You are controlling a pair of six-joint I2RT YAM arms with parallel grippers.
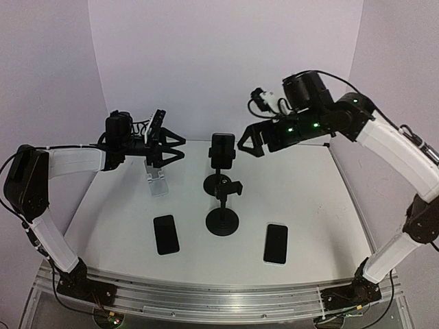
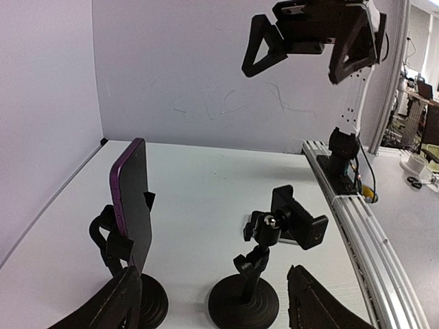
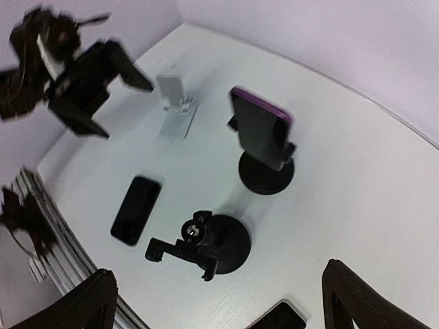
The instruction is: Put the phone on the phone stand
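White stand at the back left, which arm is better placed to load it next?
Probably left: the left gripper hangs open by the white stand, with a black phone lying nearby.

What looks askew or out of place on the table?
Nothing damaged or spilled. Only the near phone stand's empty clamp sits tilted; the purple phone sits clamped in the far phone stand.

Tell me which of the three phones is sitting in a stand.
The purple phone, upright in the far black stand; the left phone and right phone lie flat on the table.
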